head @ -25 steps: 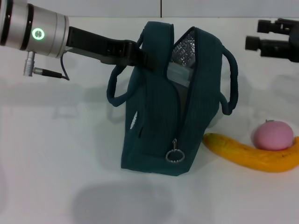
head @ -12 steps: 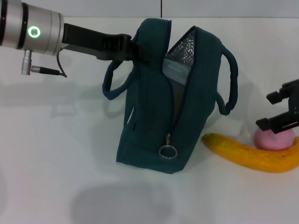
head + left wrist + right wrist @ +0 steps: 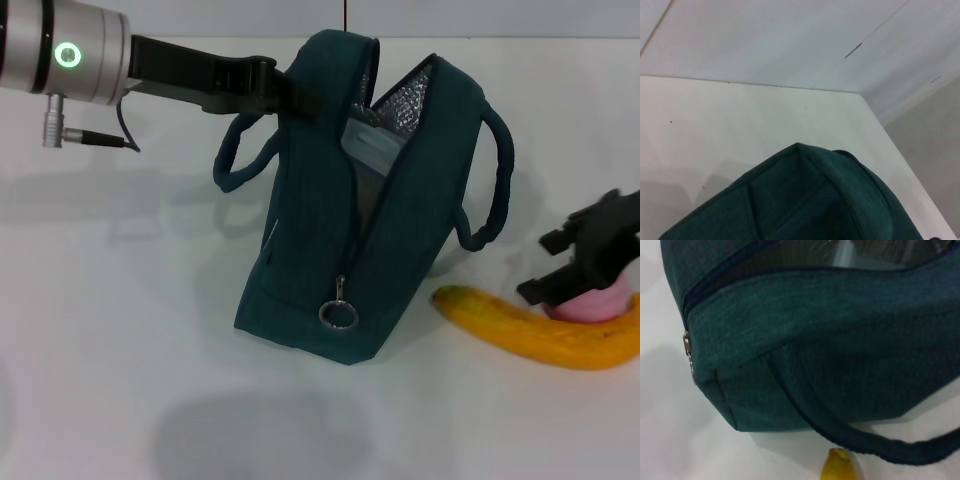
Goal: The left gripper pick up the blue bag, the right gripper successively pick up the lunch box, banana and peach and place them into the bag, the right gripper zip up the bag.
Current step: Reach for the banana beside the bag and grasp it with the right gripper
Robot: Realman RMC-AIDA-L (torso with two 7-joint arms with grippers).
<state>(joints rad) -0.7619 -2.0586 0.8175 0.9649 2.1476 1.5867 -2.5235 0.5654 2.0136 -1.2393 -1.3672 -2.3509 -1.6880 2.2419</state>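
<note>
While the left claw (image 3: 285, 90) grips the blue bag (image 3: 370, 230) at its top to keep its mouth open, the right claw (image 3: 585, 262) hovers wide over the banana (image 3: 530, 328) and peach (image 3: 600, 300) on the bench (image 3: 120, 330).

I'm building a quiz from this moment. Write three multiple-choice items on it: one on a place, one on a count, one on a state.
1. Where does the banana lie?
A. inside the bag
B. on the table to the right of the bag
C. in the left tool

2. How many loop handles show on the bag?
A. one
B. two
C. four

3. What is the state of the bag's zip?
A. open, foil lining showing
B. shut to the end
C. torn off

Answers:
1. B: in the head view it rests on the table beside the bag, under the right tool.
2. B: one handle hangs on each side.
3. A: the top gapes, the silver lining shows, and the ring pull hangs low; the left tool holds the top.
</note>
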